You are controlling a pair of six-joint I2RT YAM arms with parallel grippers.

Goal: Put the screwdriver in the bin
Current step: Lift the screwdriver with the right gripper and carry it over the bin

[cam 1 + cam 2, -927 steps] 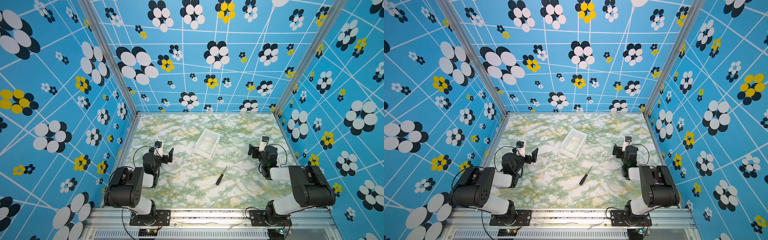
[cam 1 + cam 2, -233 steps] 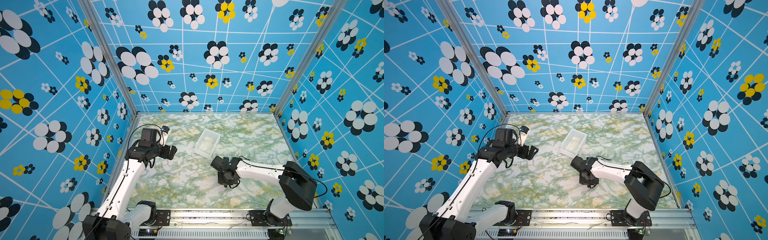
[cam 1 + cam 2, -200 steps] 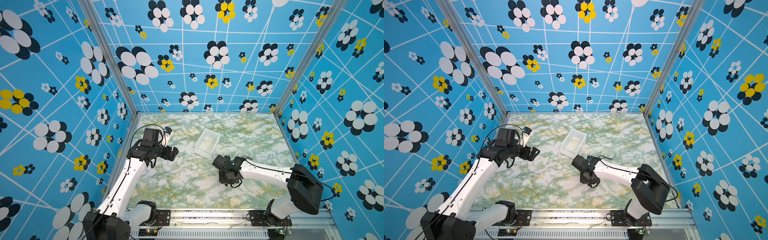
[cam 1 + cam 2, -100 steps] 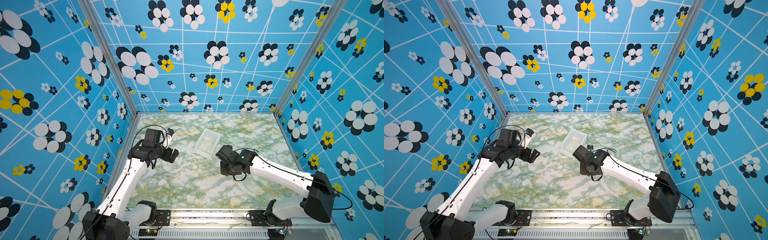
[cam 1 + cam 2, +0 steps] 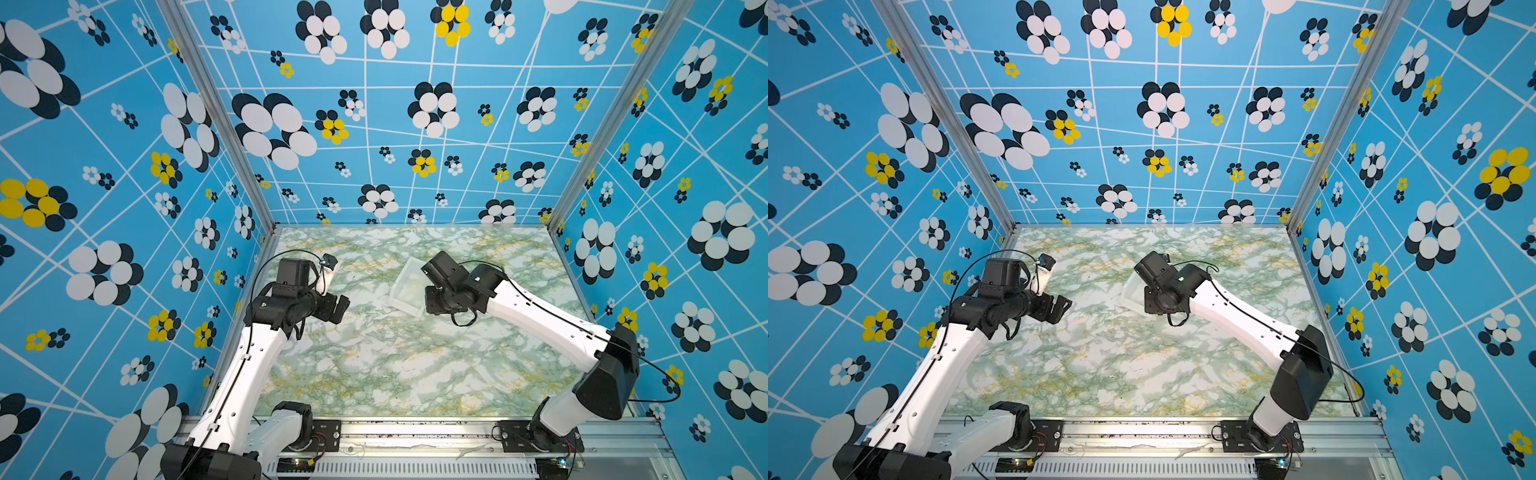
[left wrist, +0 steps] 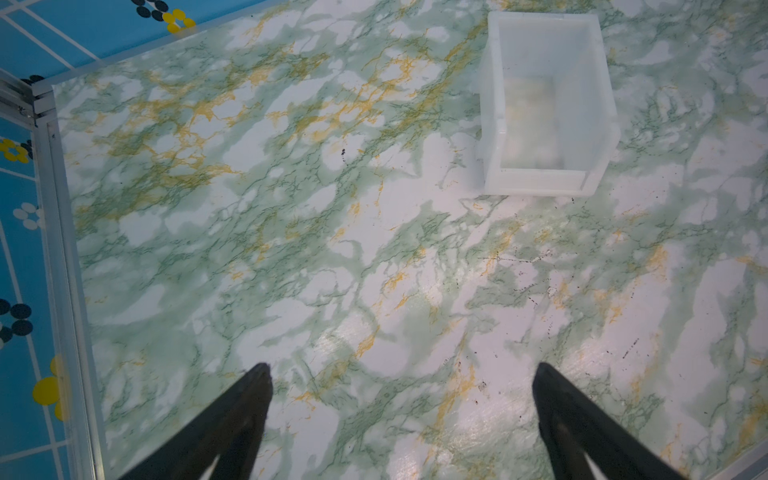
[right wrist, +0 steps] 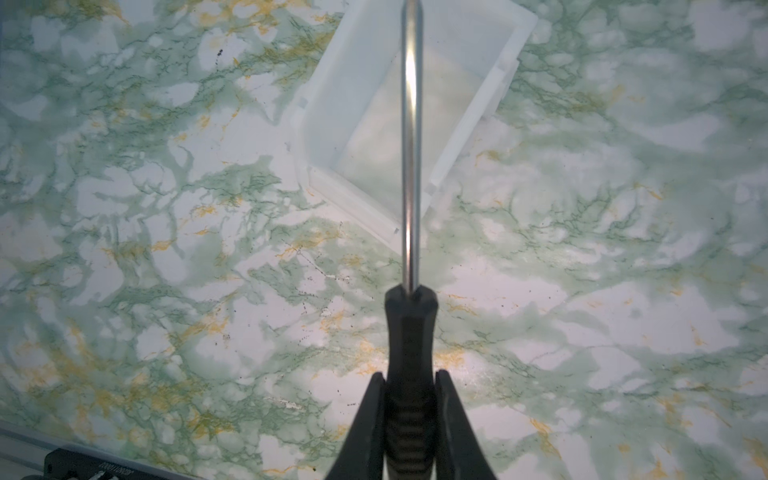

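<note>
We see the screwdriver (image 7: 410,232) held off the table, clamped by its black handle between the two fingers of the right gripper (image 7: 410,376), which press tight against it. Its shiny shaft points away from the wrist and crosses in front of the white bin (image 7: 332,95). The tip runs out of the picture, so we cannot tell where it ends. The bin stands on the marbled table (image 7: 166,257). In a top view the right arm's wrist hangs over the bin's (image 5: 403,286) right side. The left gripper (image 6: 401,370) hovers well apart from the bin (image 6: 540,185), jaws spread wide, gripping nothing.
</note>
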